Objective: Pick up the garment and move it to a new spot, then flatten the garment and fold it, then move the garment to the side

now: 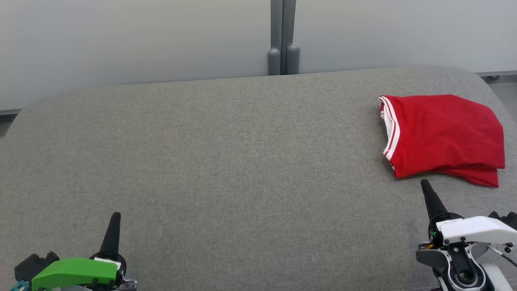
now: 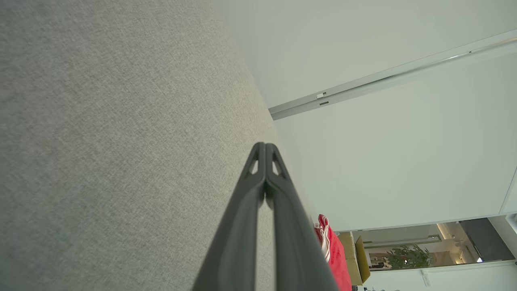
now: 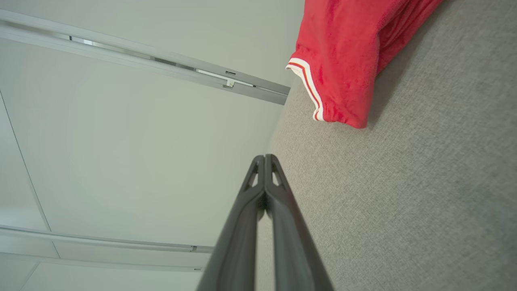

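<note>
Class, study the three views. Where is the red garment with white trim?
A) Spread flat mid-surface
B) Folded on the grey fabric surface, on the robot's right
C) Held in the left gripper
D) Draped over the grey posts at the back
B: the red garment lies folded at the right of the grey fabric surface, just beyond the shut right gripper, clear of it.

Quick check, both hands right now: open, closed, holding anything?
Left hand: closed, holding nothing.
Right hand: closed, holding nothing; the folded red garment lies just ahead of it, not gripped.
</note>
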Available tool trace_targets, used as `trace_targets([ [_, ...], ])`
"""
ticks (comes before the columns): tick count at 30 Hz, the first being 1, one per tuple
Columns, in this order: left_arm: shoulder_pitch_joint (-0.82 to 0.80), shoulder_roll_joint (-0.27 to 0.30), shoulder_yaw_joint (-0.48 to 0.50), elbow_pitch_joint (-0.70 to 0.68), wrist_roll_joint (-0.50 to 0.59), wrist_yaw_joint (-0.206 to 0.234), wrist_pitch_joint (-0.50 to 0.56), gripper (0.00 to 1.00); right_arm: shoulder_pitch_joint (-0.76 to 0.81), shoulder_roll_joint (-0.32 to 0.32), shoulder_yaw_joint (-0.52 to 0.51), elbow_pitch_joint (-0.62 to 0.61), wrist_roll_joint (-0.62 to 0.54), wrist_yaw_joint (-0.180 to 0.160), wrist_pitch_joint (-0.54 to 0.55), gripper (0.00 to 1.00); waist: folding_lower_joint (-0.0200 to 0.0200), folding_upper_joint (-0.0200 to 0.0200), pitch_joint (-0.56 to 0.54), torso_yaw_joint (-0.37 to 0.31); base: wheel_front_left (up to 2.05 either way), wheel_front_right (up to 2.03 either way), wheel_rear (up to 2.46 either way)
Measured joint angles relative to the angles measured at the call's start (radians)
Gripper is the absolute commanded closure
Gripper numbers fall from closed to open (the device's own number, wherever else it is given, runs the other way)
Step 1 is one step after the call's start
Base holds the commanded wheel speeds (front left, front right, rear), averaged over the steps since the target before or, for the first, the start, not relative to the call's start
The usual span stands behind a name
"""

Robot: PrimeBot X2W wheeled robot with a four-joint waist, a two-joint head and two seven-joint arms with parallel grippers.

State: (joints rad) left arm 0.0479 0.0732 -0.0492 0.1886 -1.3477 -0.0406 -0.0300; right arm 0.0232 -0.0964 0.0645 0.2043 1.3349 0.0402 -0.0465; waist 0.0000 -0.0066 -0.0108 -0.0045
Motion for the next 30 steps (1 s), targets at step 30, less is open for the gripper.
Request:
trace_targets([
  [30,-0.087,0.007,0.048,0.062,-0.320,-0.069,0.078,1.00,-0.061,-0.003,-0.095,0.046,0.347,0.068,0.074,1.00,0.0000,0.0000,0.015,0.005,0.00,0.00,0.00],
])
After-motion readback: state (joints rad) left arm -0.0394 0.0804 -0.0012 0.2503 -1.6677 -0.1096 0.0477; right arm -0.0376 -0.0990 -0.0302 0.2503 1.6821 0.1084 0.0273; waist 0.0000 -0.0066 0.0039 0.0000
